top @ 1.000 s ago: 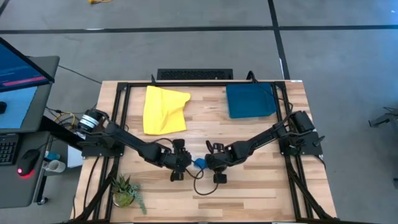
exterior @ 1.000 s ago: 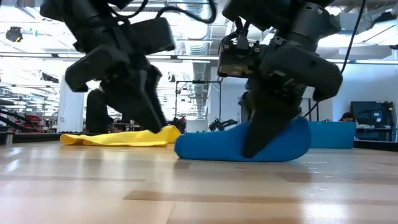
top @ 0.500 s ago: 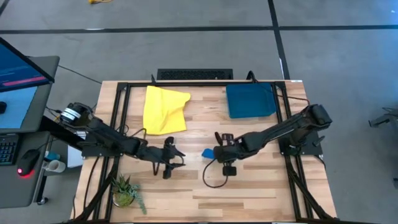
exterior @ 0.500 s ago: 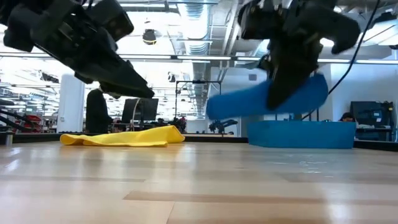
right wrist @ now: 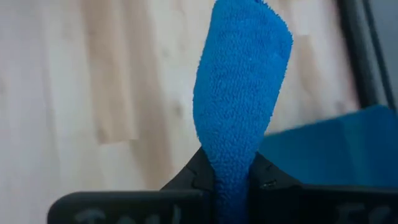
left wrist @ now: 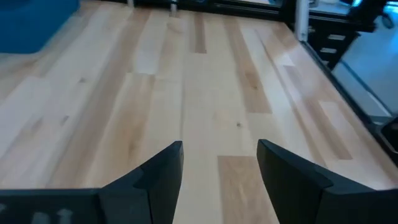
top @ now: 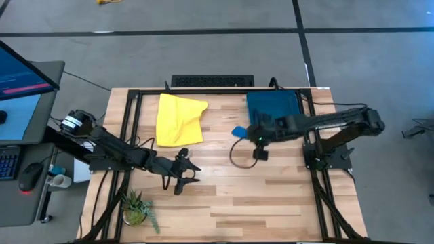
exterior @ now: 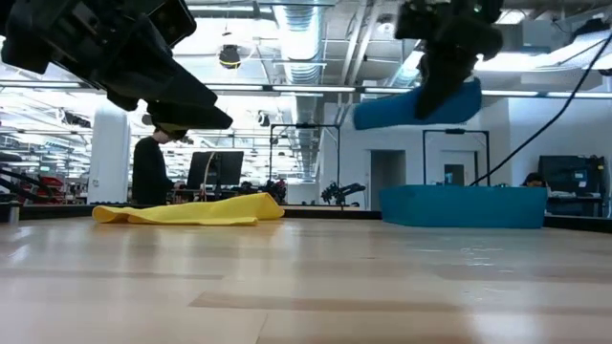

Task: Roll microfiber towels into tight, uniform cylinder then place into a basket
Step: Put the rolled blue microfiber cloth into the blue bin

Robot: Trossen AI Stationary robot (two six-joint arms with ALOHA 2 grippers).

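The blue towel [top: 239,131], rolled into a short cylinder, hangs in the air above the table's middle, just left of the basket. My right gripper [top: 247,133] is shut on it. In the low view the roll [exterior: 406,107] sits high above the wood. The teal basket [top: 273,108] stands at the far right. The yellow towel [top: 180,118] lies crumpled on the table at the far left. My left gripper [top: 188,170] hovers open over bare wood left of centre, with nothing between its fingers [left wrist: 163,171]. My right gripper pinches the blue roll [right wrist: 231,167] between its two fingers, which lie across it. They come slanting down from the table's right side. In the low view they sit nearer one end [exterior: 459,96]. The roll is lifted clear and lies nearly level.
A small potted plant [top: 136,209] stands at the near left corner. A black cable loop [top: 237,154] hangs under the right arm. Bare wood spreads across the near half of the table [top: 271,203]. A person [exterior: 151,172] stands in the room behind.
My right gripper has lifted the blue roll off the table, carrying it up and toward the far right, close to the basket. My left gripper has drawn away from the roll toward the table's left, tipped up nearer level, and stayed open.
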